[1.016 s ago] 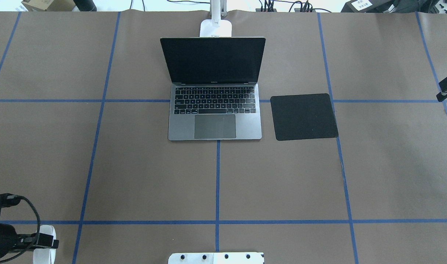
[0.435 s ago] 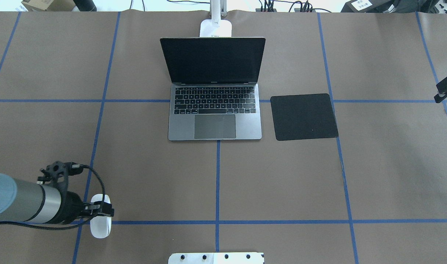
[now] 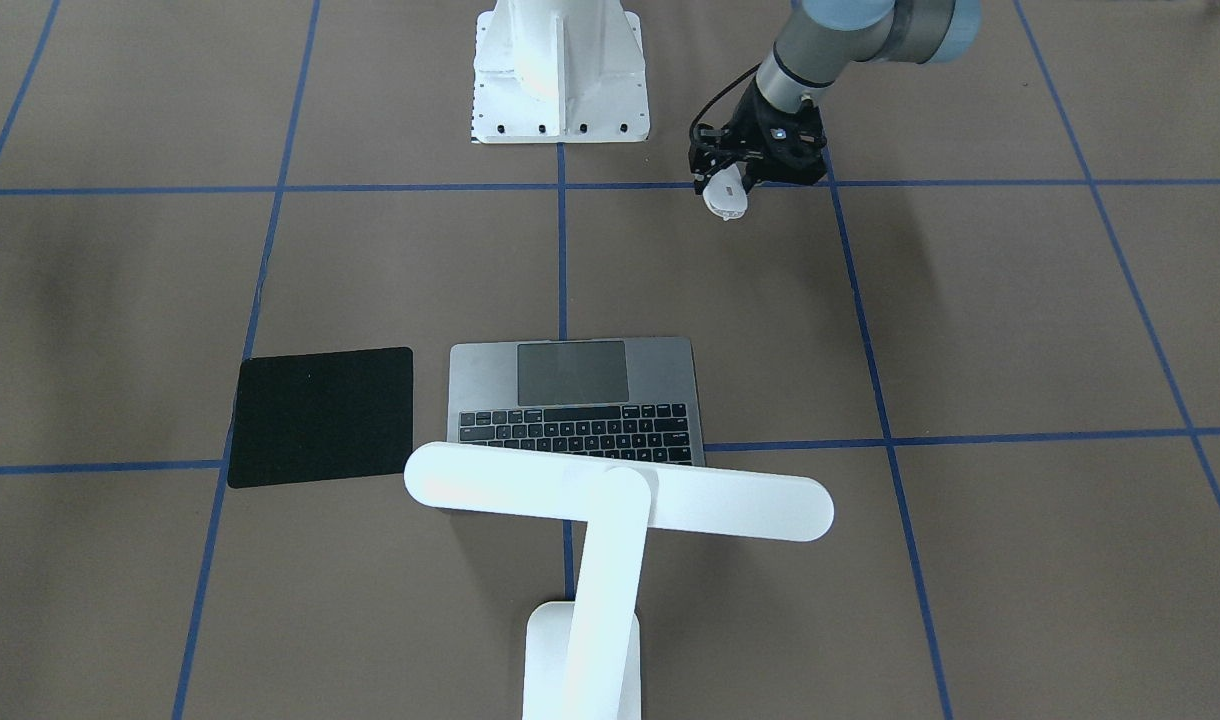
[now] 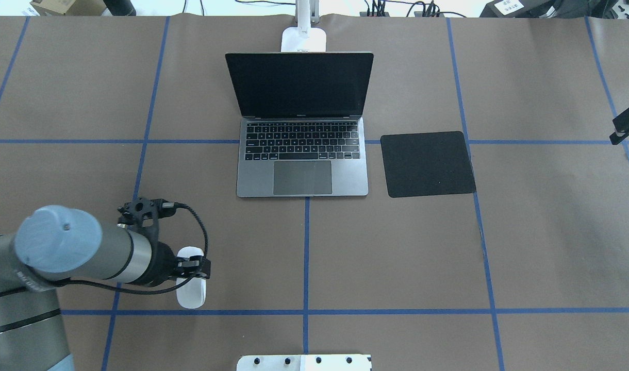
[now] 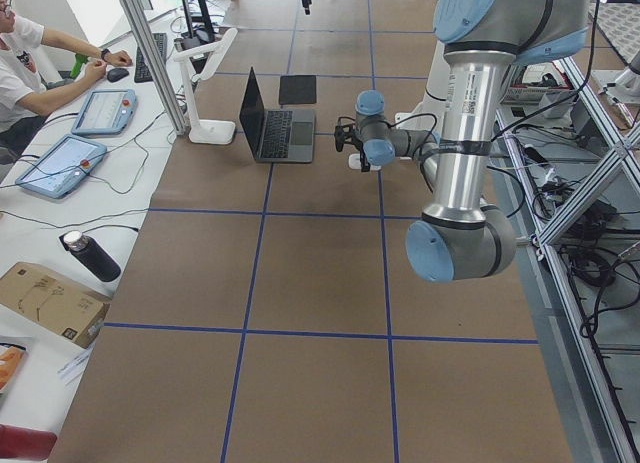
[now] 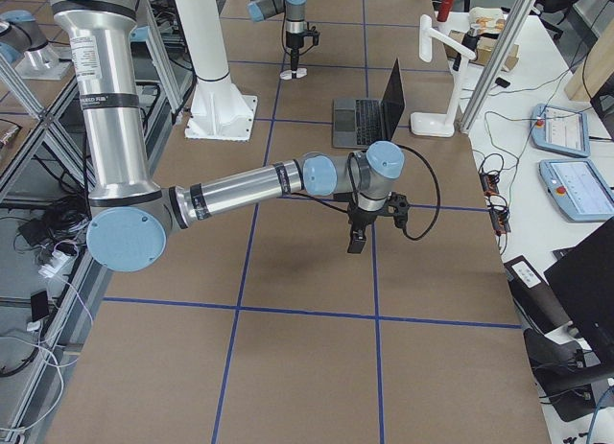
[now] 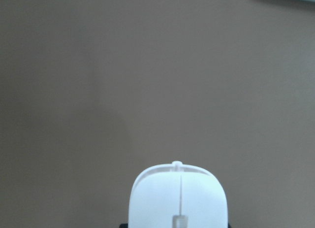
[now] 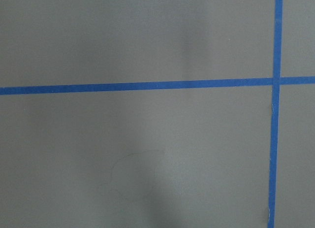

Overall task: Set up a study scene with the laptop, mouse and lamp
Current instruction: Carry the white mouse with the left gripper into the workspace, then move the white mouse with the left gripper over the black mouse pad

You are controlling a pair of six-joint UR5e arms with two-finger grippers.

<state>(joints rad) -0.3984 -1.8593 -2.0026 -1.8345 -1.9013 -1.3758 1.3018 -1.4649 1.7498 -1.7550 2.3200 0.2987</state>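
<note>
Overhead, left end effector (image 4: 192, 269) grips mouse (image 4: 191, 298), well apart from laptop (image 4: 301, 178) edge.

The table (image 4: 397, 257) holds one laptop (image 4: 301, 178), one mouse (image 4: 191, 299), one lamp (image 3: 602, 560) and one black mat (image 4: 427, 164). There are two robot arms, the left arm (image 4: 77, 252) and the right arm (image 6: 240, 189), and one white pedestal (image 3: 560, 70).

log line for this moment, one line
left jaws: shut on mouse | right jaws: unclear | laptop: open | mat: beside laptop
</note>
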